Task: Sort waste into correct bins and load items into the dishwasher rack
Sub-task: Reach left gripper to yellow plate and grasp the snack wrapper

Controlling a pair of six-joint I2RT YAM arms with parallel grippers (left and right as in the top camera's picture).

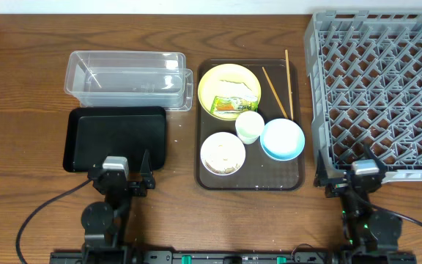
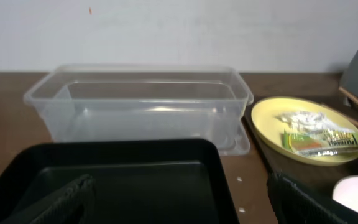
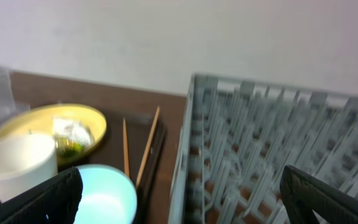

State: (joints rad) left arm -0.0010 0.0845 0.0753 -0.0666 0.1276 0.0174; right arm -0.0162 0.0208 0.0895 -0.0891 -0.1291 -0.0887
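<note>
On the brown serving tray (image 1: 251,180) sits a pale yellow plate (image 1: 212,79) holding a green-and-yellow wrapper (image 1: 233,105) and a white crumpled scrap (image 1: 238,87). A white cup (image 1: 250,126), a light blue bowl (image 1: 282,139) and a white bowl (image 1: 223,154) with rice leftovers stand in front of it. Chopsticks (image 1: 288,73) lie at the tray's back right. The clear tub (image 1: 123,77) and black tray (image 1: 116,138) are at the left, the grey rack (image 1: 376,81) at the right. My left gripper (image 1: 119,174) is open at the black tray's near edge. My right gripper (image 1: 361,177) is open at the rack's near edge.
The table's front edge lies just behind both arms. Black cables loop back along the arms from each gripper's wrist. A strip of bare wood separates the serving tray from the rack and from the black tray.
</note>
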